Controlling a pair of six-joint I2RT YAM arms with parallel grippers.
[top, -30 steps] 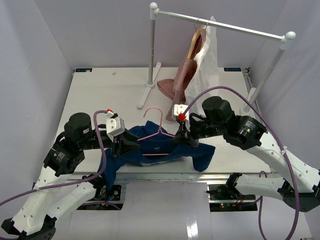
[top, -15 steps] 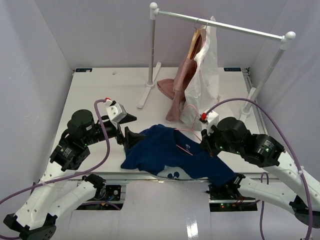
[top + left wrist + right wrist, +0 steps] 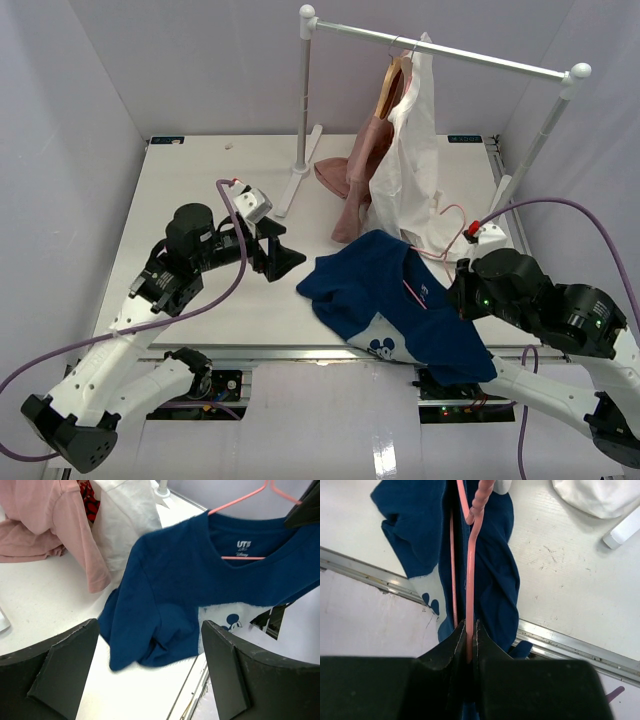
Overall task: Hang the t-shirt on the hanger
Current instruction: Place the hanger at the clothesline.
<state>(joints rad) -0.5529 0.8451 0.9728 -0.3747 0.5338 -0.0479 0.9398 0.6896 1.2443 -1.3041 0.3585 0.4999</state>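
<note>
The navy t-shirt [image 3: 385,300] hangs in the air over the table's front right, its hem with the white Mickey print hanging over the edge. The pink hanger [image 3: 411,292] sits partly inside its collar, with the hook rising behind. My right gripper [image 3: 458,290] is shut on the hanger's wire [image 3: 471,570] and holds it up with the t-shirt [image 3: 495,575] hanging on it. My left gripper [image 3: 283,257] is open and empty, just left of the shirt and apart from it. In the left wrist view the gripper [image 3: 150,675] faces the t-shirt [image 3: 190,590], and the hanger [image 3: 242,558] shows in the collar.
A white clothes rack [image 3: 440,50] stands at the back with a tan wooden hanger [image 3: 390,85], a dusty-pink garment [image 3: 360,170] and a white garment [image 3: 415,160] drooping onto the table behind the shirt. The table's metal front edge [image 3: 300,350] runs close under the shirt.
</note>
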